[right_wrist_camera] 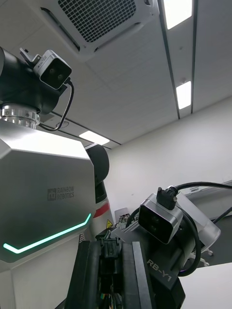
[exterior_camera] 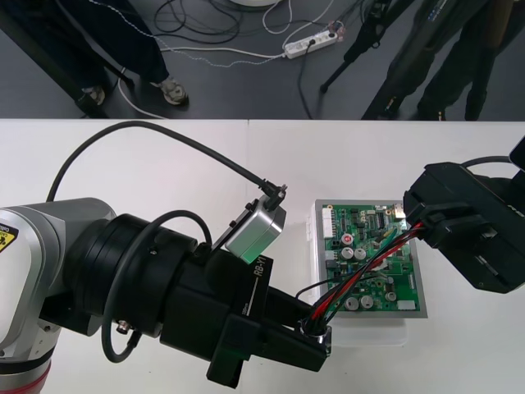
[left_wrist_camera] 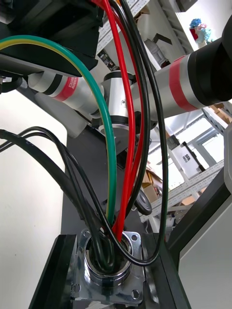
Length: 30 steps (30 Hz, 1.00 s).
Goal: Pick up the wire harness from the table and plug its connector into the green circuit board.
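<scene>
My left arm [exterior_camera: 49,263] is a brushed silver link with a yellow warning sticker [exterior_camera: 5,238] at nine o'clock and a red ring [exterior_camera: 25,382] at seven o'clock. Past it I see matte black cylindrical joints [exterior_camera: 123,271]. A thin black cable [exterior_camera: 131,124] arcs over them into a small silver-grey box camera [exterior_camera: 256,231]. The left claw [exterior_camera: 316,335] has a blocky black body lettered RB-Y1 in white. The right claw [exterior_camera: 422,223], at three o'clock, is black and boxy too. From the left wrist I see the right arm [left_wrist_camera: 193,84] as silver tubes with red bands, and the left claw's fingers [left_wrist_camera: 50,275] as flat black bars.
</scene>
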Tool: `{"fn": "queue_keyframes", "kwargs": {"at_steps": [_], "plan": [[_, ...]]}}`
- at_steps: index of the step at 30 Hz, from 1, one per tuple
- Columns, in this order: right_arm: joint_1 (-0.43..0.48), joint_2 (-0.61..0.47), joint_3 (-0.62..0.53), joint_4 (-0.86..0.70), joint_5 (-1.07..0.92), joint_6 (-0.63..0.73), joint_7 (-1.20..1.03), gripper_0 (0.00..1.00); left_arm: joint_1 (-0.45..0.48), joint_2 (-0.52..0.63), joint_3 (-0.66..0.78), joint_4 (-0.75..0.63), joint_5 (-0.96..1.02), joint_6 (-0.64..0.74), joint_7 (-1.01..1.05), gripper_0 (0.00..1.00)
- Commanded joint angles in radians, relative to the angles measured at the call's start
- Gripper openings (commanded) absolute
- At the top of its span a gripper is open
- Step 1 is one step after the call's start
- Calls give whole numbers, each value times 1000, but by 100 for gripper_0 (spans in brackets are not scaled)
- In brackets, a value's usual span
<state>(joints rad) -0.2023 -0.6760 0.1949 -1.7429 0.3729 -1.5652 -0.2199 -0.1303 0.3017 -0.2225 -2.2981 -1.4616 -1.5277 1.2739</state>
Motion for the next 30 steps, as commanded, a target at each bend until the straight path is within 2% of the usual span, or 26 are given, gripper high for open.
{"fn": "queue_keyframes", "kwargs": {"at_steps": [1, 3, 5, 21, 30], "plan": [[-12, -5, -29, -1, 6, -6, -13, 0, -23, -12, -21, -11, 14, 86, -90, 79], [-12, -5, -29, 2, 6, -6, -13, 0, -22, -10, -23, -11, 3, 100, -108, 95], [-12, -5, -29, 0, 6, -6, -13, 0, -22, -9, -23, -11, -11, 107, -113, 100], [-14, -5, -32, 13, 6, -6, -13, 0, -22, 11, -21, -11, -65, 207, -165, 100], [-14, -5, -35, 17, 6, -6, -13, 0, -22, 19, 48, -11, -59, 238, -188, 100]]}}
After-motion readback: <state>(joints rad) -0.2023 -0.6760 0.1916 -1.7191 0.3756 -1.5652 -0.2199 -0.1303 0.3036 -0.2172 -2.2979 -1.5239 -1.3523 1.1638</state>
